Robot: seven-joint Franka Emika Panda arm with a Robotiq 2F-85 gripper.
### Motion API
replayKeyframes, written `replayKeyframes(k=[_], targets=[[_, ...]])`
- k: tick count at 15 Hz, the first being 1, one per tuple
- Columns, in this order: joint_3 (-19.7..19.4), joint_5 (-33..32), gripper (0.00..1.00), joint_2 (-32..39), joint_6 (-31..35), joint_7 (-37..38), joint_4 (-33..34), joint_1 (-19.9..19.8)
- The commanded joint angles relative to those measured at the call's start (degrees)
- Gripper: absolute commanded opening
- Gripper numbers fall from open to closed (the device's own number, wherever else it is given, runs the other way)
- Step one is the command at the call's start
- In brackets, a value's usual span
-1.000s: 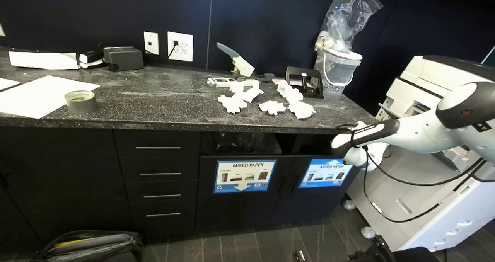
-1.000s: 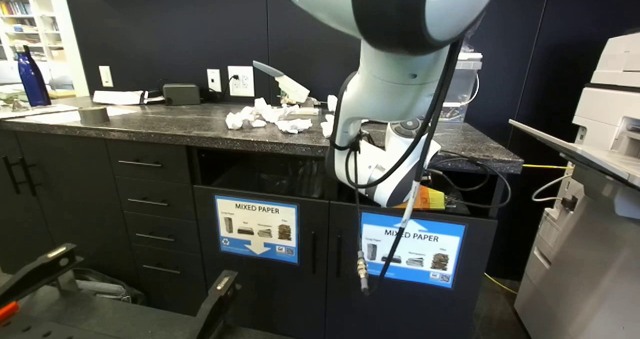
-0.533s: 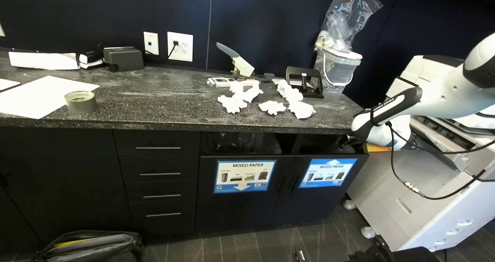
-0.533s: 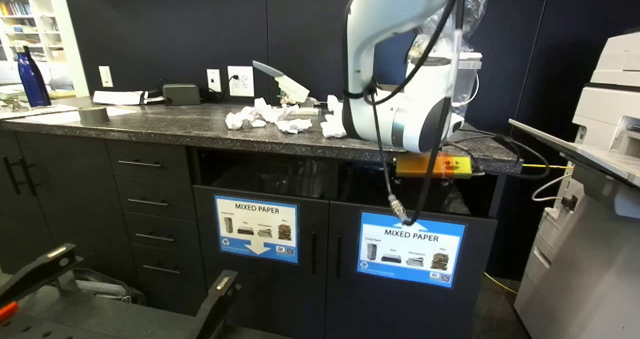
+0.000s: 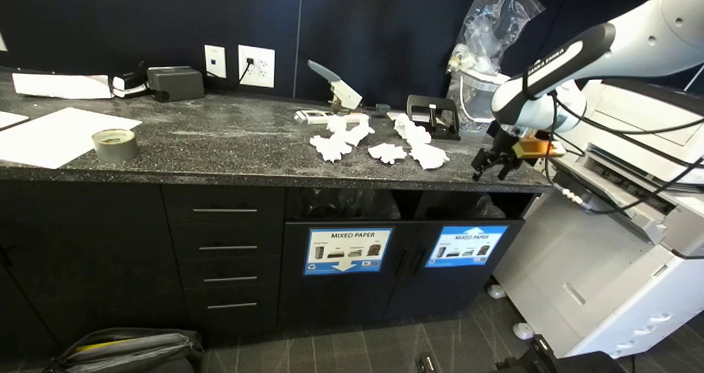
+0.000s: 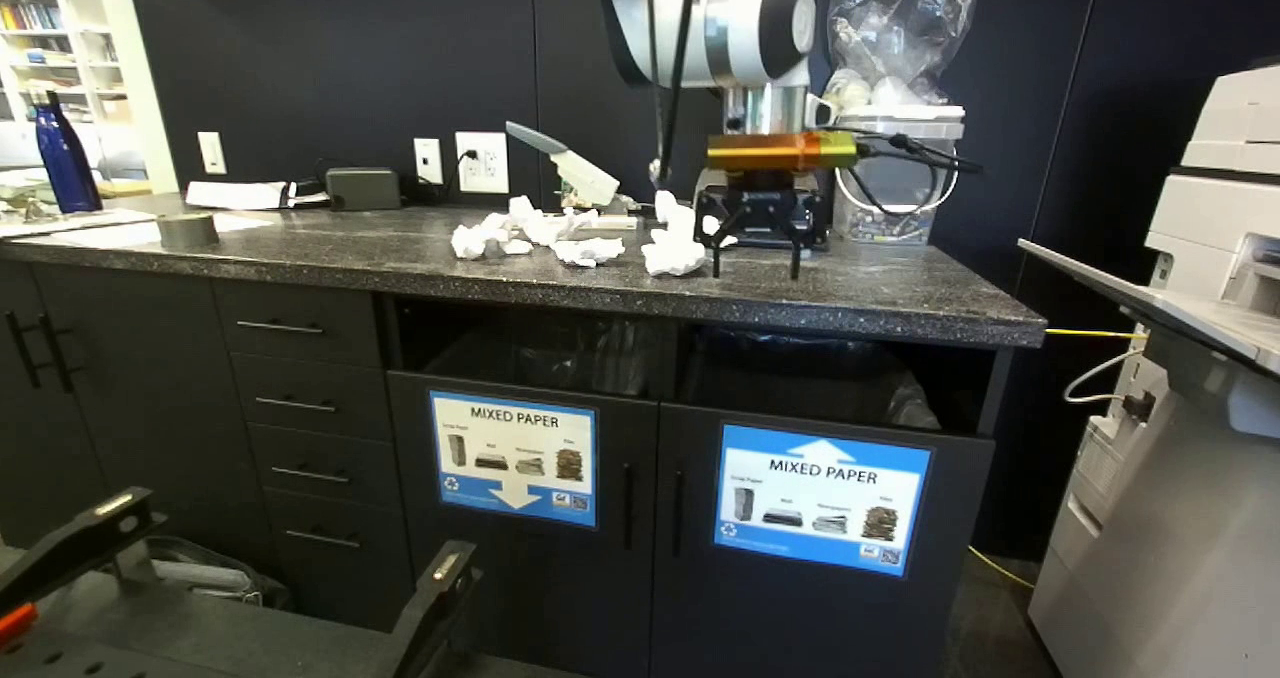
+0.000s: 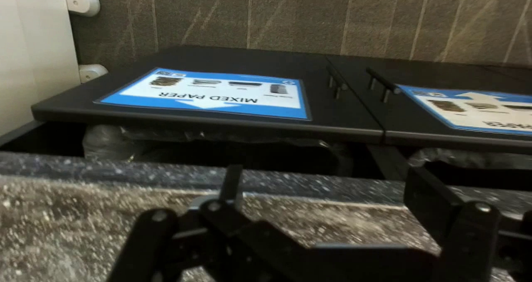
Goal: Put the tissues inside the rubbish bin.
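Lying loose on the desk [image 5: 231, 155]: the tissues [image 5: 386, 153], crumpled, white. Leftmost pieces bunched; one piece sits between that bunch and a pair at the right end. Exact count not certain.

Close behind the tissues, a black frame-shaped item [image 5: 444, 131], upright. Also just behind, a cream-and-grey device [image 5: 346, 95], its upper part tilted up.

Next out, right of the tissues in both exterior views, hanging over the desk: the tool [image 6: 755, 269], two fingers [image 7: 232, 185] pointing down, spread wide, clear of the tissues. Height above the desk hard to judge.

Farther behind and right of the tissues, a clear bucket [image 5: 473, 95], plastic bag [image 5: 498, 23] on top.

Lower than the tissues, under the desk: plastic-lined bins [image 5: 352, 203], insides too dark to read. Doors [image 5: 335, 299] beneath bear MIXED PAPER signs [image 6: 823, 496].

Well left of the tissues: roll of tape [image 5: 116, 149] at the edge of a paper sheet [image 5: 60, 136], a dark grey box [image 5: 176, 83] beyond. Well right, a large printer [image 5: 599, 285]. Farthest left, a blue bottle [image 6: 68, 158].
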Motion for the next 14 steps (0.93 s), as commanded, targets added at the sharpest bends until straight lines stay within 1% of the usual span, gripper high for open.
replayKeyframes(k=[1, 2, 3, 4, 6, 7, 8, 10, 12, 14], targets=[[-2.0, 1.8, 1.00, -8.1, -9.2, -1.4, -1.0, 7.7], [-1.9, 1.0, 1.00, -9.4, -11.0, -1.9, -0.3, 10.0], [-1.9, 0.9, 1.00, -10.2, -13.4, -0.7, 0.9, 12.3], [-1.5, 1.8, 1.00, -10.2, -14.6, -0.9, 2.2, 13.7], [-1.1, 2.6, 1.00, -9.3, -12.7, -1.5, 4.1, 16.3], [-0.9, 1.9, 1.00, -8.1, -11.4, -4.5, 5.3, 17.2], [-1.0, 1.6, 1.00, -7.0, -10.5, -5.3, 6.6, 18.0], [-1.2, 1.5, 1.00, -4.2, -8.3, -7.6, 8.8, 18.7], [-1.3, 1.4, 1.00, -1.5, -6.4, -10.2, 11.1, 18.4], [-1.8, 0.5, 1.00, 1.0, -3.7, -11.1, 12.5, 18.4]])
